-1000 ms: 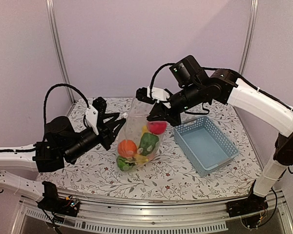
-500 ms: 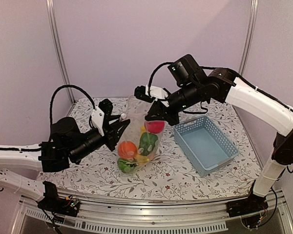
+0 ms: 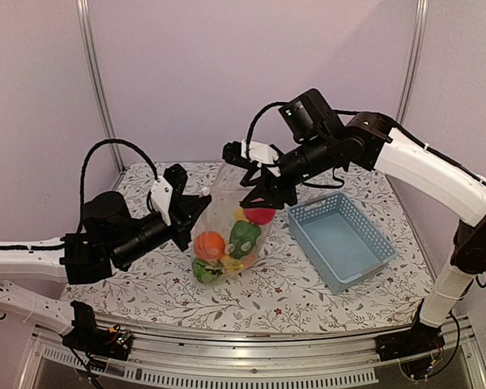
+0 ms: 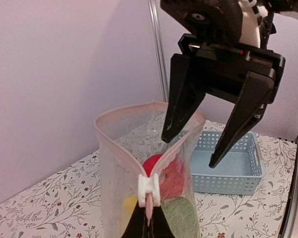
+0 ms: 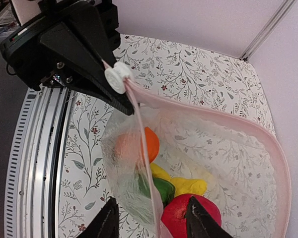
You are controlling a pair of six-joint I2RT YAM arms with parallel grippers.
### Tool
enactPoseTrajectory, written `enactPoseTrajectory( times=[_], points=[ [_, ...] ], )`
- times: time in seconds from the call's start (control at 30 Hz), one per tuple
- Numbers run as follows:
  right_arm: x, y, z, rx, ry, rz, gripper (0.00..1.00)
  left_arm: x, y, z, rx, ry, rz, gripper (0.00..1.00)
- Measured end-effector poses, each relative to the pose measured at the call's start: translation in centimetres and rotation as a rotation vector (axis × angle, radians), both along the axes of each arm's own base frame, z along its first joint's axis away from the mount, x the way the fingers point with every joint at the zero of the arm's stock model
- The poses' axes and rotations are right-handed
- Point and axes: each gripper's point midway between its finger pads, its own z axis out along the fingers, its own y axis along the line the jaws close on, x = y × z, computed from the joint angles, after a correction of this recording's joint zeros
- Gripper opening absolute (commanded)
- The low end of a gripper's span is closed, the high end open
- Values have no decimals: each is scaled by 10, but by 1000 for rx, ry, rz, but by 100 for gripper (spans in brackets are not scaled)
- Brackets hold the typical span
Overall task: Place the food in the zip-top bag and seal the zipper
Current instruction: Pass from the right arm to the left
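1. Left claw [image 3: 198, 203]: clamped shut on the zipper [image 4: 123, 113] at the bag's near corner.
2. Bag [image 3: 225, 212]: clear, upright on the surface [image 3: 146, 284], mouth open. It holds an orange [image 3: 211, 245], a green pepper [image 3: 245, 237], a red apple [image 3: 260, 215] and yellow pieces [image 5: 186, 186].
3. Right claw [image 4: 190, 151]: jaws apart, astride the bag's far rim.
4. Basket [image 3: 317, 251]: light blue, on the surface right of the bag.

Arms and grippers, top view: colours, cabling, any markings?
The left arm and right arm have white link shells, black joints and a looping black cable each. The left gripper and right gripper are black with tapering angular fingers on white wrist brackets. Small green lights show near the right wrist.
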Motion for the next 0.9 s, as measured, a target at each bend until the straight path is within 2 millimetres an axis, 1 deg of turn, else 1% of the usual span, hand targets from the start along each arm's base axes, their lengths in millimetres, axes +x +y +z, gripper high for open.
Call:
enactPoseTrajectory(
  times=[0.07, 0.2, 0.27, 0.37, 0.43, 0.53, 0.6, 0.7, 0.9],
  points=[
    [0, 0, 3, 3, -25, 14, 57, -3, -2, 3, 22, -4, -23, 0],
    [-3, -4, 15, 18, -81, 45, 56, -10, -11, 20, 66, -20, -87, 0],
    [-5, -7, 25, 33, -115, 62, 54, -15, -15, 31, 85, -30, -122, 0],
    [-10, -12, 47, 72, -173, 88, 51, -21, -22, 45, 106, -41, -172, 0],
    [-13, -15, 61, 99, -205, 97, 50, -24, -27, 50, 122, -42, -203, 0],
    [-17, -16, 79, 140, -232, 116, 49, -27, -35, 47, 144, -35, -242, 0],
    [-21, -15, 84, 158, -232, 132, 48, -29, -40, 41, 164, -21, -264, 0],
    [-28, -14, 86, 176, -208, 166, 47, -30, -48, 33, 188, -6, -294, 0],
    [-48, -12, 85, 201, -132, 249, 48, -34, -55, 32, 188, 2, -332, 0]
  ],
)
